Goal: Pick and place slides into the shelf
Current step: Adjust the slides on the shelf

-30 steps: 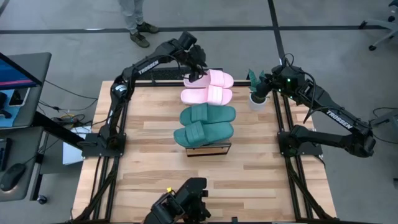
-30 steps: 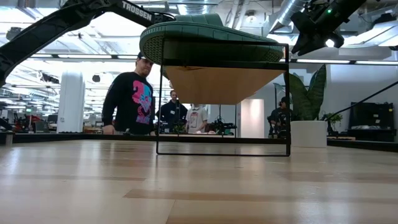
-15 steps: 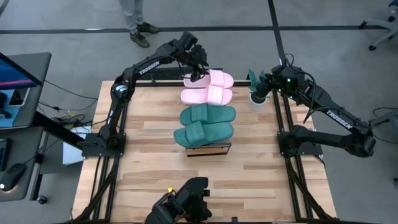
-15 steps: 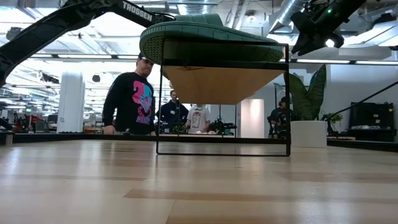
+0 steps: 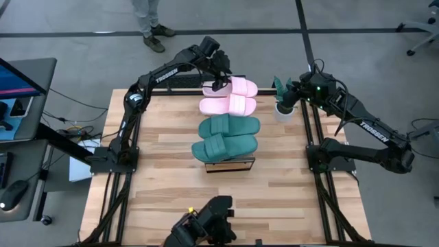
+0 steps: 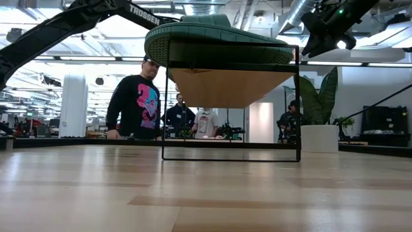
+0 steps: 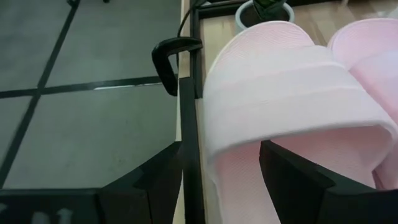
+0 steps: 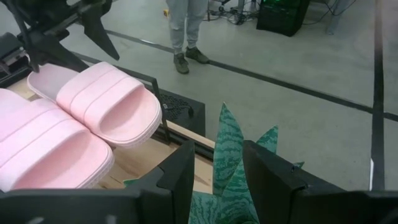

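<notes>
Four slides lie side by side on the shelf (image 5: 230,165), soles on its plank top: two pink ones (image 5: 236,86) (image 5: 230,105) at the far end, two teal ones (image 5: 230,125) (image 5: 225,146) nearer. The low view shows the shelf's black frame (image 6: 298,103) and the nearest teal slide (image 6: 212,38) on top. My left gripper (image 5: 219,84) is open at the far pink slide's left end (image 7: 236,180). One finger is beyond the slide's outer edge, the other over its footbed. My right gripper (image 5: 287,92) is open above a potted plant, at the table's far right corner. My left gripper comes slanting down from the far left at the far pink slide's left end (image 7: 233,186), its open fingers (image 7: 292,180) astride that end. Whether a finger touches the slide, I cannot tell. The slide lies flat on the shelf.
A striped plant (image 8: 227,155) in a white pot (image 5: 283,110) stands at the far right corner, with leaves between my right fingers. A black clamp (image 7: 174,56) sits on the far table rail. People (image 6: 138,103) stand beyond the far edge. Bare table planks (image 5: 171,185) lie left, right and near of the shelf.
My left arm has shifted very slightly toward the table's right above the far pink slide's end. The slides and the right arm have stayed where they were.
</notes>
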`<state>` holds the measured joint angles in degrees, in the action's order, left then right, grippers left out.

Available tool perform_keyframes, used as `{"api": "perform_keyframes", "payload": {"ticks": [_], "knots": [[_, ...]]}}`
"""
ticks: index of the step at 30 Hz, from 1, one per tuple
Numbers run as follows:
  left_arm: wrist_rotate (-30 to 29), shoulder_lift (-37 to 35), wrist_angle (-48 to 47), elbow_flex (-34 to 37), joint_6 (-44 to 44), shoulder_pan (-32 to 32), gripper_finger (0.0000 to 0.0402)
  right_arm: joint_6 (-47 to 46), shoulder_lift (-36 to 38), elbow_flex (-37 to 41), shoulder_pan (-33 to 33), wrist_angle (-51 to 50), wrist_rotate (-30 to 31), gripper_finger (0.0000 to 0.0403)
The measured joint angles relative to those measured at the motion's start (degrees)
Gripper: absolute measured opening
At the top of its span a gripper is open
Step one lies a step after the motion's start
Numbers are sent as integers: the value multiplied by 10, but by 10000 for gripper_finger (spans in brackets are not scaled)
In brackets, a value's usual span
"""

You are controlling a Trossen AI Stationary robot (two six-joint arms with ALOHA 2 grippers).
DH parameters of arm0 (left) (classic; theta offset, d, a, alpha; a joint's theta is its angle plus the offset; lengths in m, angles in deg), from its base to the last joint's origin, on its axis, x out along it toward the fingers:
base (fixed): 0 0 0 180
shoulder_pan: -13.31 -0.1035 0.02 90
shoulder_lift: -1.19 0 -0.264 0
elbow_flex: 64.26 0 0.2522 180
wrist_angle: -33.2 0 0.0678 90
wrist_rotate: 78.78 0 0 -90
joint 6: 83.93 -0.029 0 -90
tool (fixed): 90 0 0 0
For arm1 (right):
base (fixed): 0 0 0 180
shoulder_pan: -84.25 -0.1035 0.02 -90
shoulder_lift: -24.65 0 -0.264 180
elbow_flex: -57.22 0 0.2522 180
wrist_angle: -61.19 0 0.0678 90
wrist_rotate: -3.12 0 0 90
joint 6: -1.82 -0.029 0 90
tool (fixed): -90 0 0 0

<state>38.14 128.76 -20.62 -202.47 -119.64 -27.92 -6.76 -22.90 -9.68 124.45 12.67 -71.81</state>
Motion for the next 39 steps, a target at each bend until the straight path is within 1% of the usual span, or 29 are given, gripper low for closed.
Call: {"api": "perform_keyframes", "payload": {"ticks": [7, 11, 16, 30, 39], "knots": [[-3, 0, 9, 0, 0, 2, 201, 0, 0, 0, 0, 0, 0, 129], [-5, 0, 9, 0, 0, 2, 190, 0, 0, 0, 0, 0, 0, 129], [-6, 0, 9, 0, 0, 2, 151, 0, 0, 0, 0, 0, 0, 129], [-3, 0, 5, 0, -8, 2, 10, -1, 0, 0, 0, 0, 0, 129], [-3, 0, 0, 0, -9, 2, 3, -1, 0, 0, 0, 0, 0, 129]]}}
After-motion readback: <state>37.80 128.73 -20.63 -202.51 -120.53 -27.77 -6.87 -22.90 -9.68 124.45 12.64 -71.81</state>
